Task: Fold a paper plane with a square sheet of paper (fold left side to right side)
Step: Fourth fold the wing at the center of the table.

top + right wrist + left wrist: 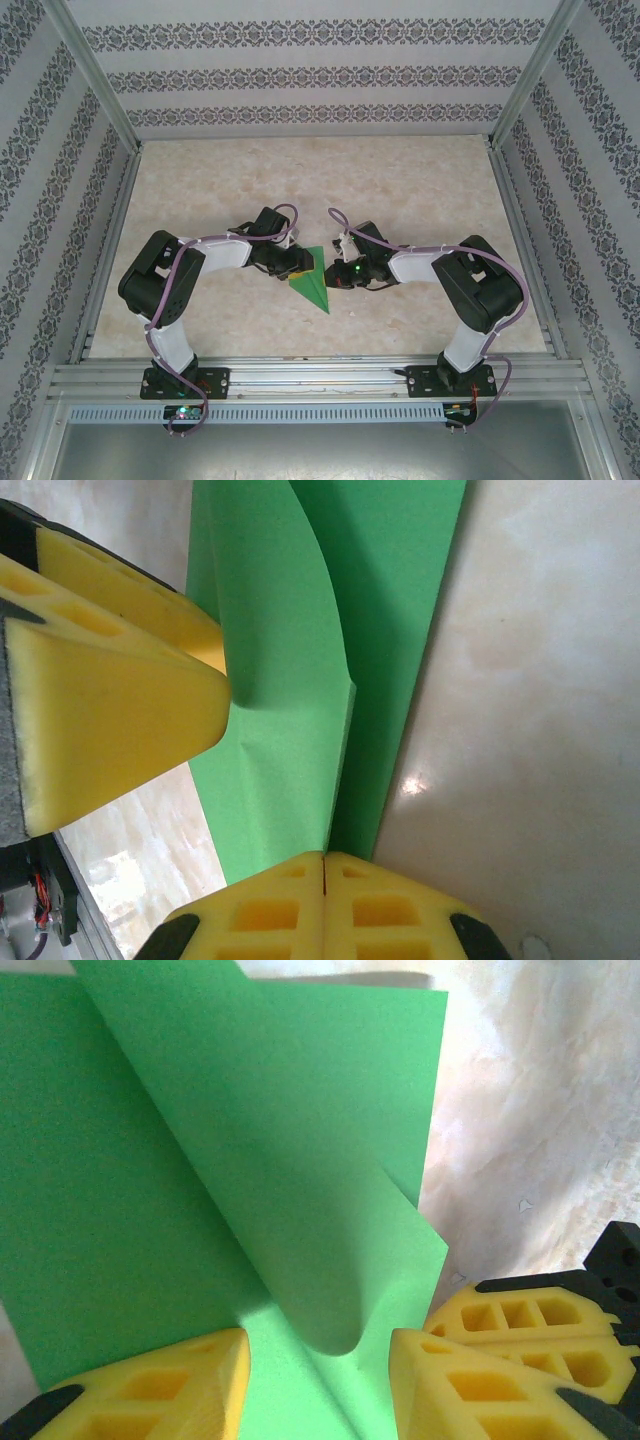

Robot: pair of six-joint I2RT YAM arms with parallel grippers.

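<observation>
The sheet of paper, bright green and folded to a narrow pointed shape, lies on the table between the two arms. My left gripper is over its left side. In the left wrist view that gripper is open, its yellow fingers straddling the paper, with a raised, curling flap between them. My right gripper is at the paper's right side. In the right wrist view it is shut, its tips against the paper where the flap's edge ends. I cannot tell whether paper is nipped there.
The table top is pale marble-patterned, with patterned walls on three sides and a metal rail along the near edge. One left finger presses on the paper beside the flap. The right gripper's fingers sit by the paper's right corner.
</observation>
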